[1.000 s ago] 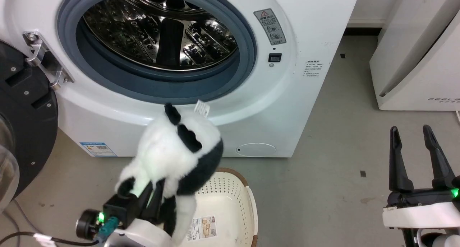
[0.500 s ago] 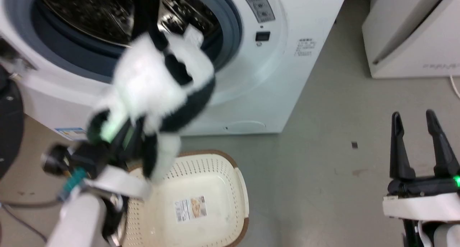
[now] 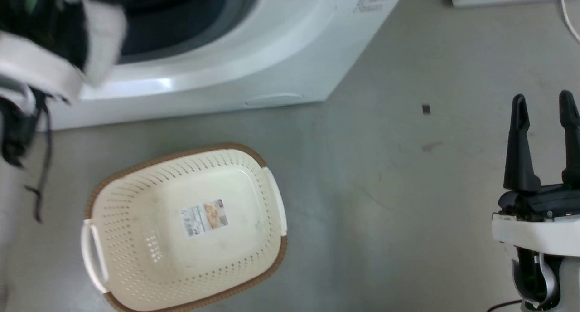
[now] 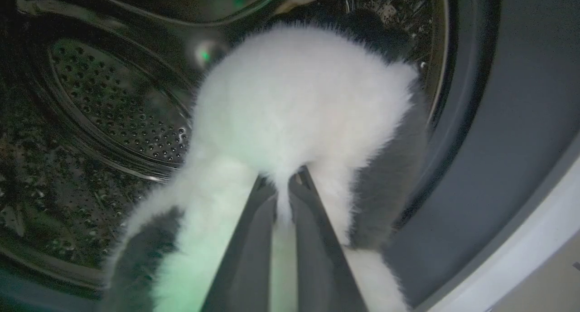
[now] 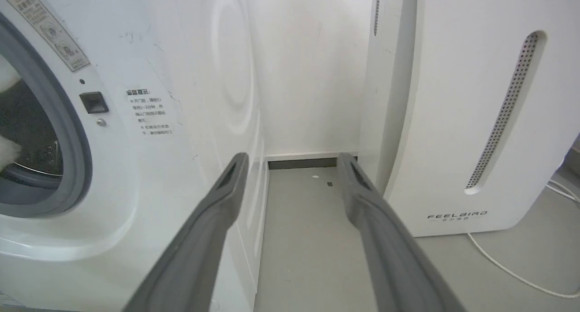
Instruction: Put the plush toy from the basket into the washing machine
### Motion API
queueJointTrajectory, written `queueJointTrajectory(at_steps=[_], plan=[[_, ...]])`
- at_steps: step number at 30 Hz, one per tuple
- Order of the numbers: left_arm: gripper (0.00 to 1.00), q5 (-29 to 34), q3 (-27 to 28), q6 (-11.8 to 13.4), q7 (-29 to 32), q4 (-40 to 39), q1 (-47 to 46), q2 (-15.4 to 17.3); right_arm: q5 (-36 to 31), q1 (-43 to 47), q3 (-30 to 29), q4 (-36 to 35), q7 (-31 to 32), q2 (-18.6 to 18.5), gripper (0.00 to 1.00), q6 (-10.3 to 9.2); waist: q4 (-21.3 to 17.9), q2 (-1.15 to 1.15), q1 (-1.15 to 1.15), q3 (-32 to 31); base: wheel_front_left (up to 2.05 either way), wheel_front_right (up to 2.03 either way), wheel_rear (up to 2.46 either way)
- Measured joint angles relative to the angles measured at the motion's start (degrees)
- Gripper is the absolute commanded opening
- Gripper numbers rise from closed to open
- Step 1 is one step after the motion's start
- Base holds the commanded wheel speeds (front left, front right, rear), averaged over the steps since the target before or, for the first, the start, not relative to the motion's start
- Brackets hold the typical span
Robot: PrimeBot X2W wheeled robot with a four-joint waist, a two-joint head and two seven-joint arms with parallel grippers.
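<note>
From its wrist camera, the left hand (image 4: 282, 178) is nearly closed, pinching white fur of the plush toy (image 4: 299, 99). The toy hangs in the mouth of the steel drum (image 4: 104, 108). The head view adds the basket (image 3: 131, 198) at 7 o'clock on the floor (image 3: 385, 189), sticker showing. The right hand (image 3: 543, 98) is spread and holding nothing at 4 o'clock. The washing machine (image 3: 235, 62) is at 12, and a blur at 10 is probably the left arm.
</note>
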Motion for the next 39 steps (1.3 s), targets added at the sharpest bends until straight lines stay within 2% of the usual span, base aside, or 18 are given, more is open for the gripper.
queueJointTrajectory(at_steps=[6,11,19,23,30,34,35,36,39], plan=[[0.00,-2.68,-5.72,-0.07,5.31,5.81,-13.24,5.64,0.59,-1.24,-0.14,-0.65,0.00,0.00,1.00,0.00,-2.35,0.00,0.00,5.55,0.00,0.00,0.00],[0.00,-7.37,-12.29,-0.07,11.06,11.77,-22.97,8.20,0.58,-1.58,0.33,-1.43,0.00,0.00,1.00,0.00,-3.95,0.00,0.00,9.41,0.00,0.00,0.00],[0.00,-17.42,-19.14,-0.07,20.42,21.62,-34.88,7.76,0.91,-1.61,0.71,-2.15,0.00,-0.01,1.00,0.00,-5.38,0.00,0.00,13.78,0.00,0.00,0.00],[0.00,-21.81,-22.74,-0.05,24.54,23.80,-37.55,7.57,7.31,-1.77,-0.43,-1.94,0.00,0.02,1.00,0.00,-5.76,0.00,0.00,15.27,0.00,0.00,0.00],[0.00,-26.27,-28.27,-0.04,25.79,23.86,-38.96,8.62,5.32,-2.25,-0.12,-2.05,0.00,0.02,1.00,-0.01,-5.57,0.00,0.00,16.16,0.00,0.00,0.00],[0.00,-28.39,-31.97,-0.04,21.79,23.97,-39.13,9.51,5.39,-2.49,-0.53,-2.56,0.00,0.02,1.00,-0.01,-5.25,0.00,0.00,15.59,0.00,0.00,0.00],[0.65,-28.39,-31.97,-0.04,21.79,23.97,-39.13,9.51,5.39,-2.49,-0.53,-2.56,0.00,0.02,1.00,-0.01,-5.25,0.00,0.00,15.59,0.00,0.00,0.00],[1.00,-28.44,-32.64,-0.04,20.50,24.18,-39.05,9.55,5.20,-2.50,-0.51,-2.68,0.00,0.02,1.00,-0.01,-5.15,0.00,0.00,15.33,0.00,0.00,0.00],[1.00,-28.46,-35.19,-0.04,17.03,24.84,-38.39,9.55,4.39,-2.50,-0.65,-2.72,0.00,0.02,1.00,0.00,-4.70,0.00,0.00,14.24,0.00,0.00,0.00]])
